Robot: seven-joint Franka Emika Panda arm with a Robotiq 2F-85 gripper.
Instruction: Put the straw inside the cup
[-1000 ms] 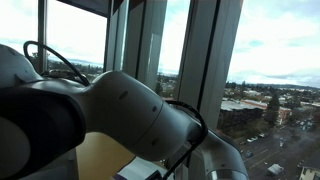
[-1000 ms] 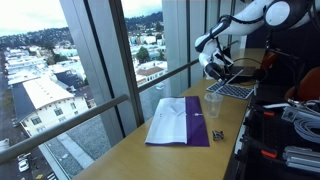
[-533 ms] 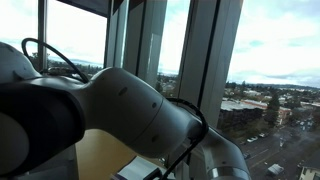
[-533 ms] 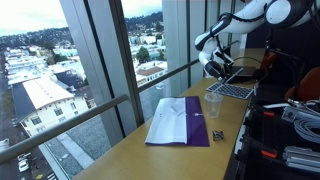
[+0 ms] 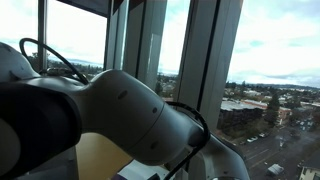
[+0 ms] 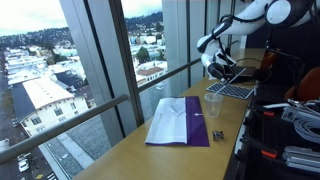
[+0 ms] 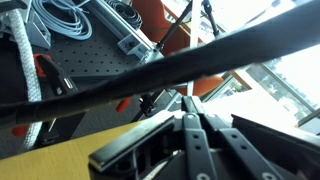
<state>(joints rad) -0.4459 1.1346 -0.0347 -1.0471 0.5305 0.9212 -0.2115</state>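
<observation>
Straw first: where is it now?

— I can find it in an exterior view. No straw lies on the table (image 6: pixel 170 160) in an exterior view, and a thin one slants from the gripper toward the cup (image 6: pixel 212 103), though the cup is small there. My judgement is that it sits at the gripper (image 6: pixel 213 66), thin but visible.

And the gripper itself?

— In the wrist view the gripper (image 7: pixel 190 118) has its fingers pressed close, almost meeting. The thin straw is pinched between them. A dark bar (image 7: pixel 150 75) crosses the picture slantwise just beyond the fingertips. It may be a cable near the lens.

So which way does the straw point?

— Its long axis slants down from the gripper toward the cup. The cup stands upright with its mouth upward, so the straw must come nearly upright, with its lower end toward the mouth.

How far along is the task?

— I judge that the lowering and the release are left. The cup is below the gripper and well apart from it, so nothing is inside yet. Farther below the gripper, beyond the cup, lies a folded white and purple sheet (image 6: pixel 180 120). In an exterior view the arm (image 5: pixel 120 110) hides the table.
</observation>
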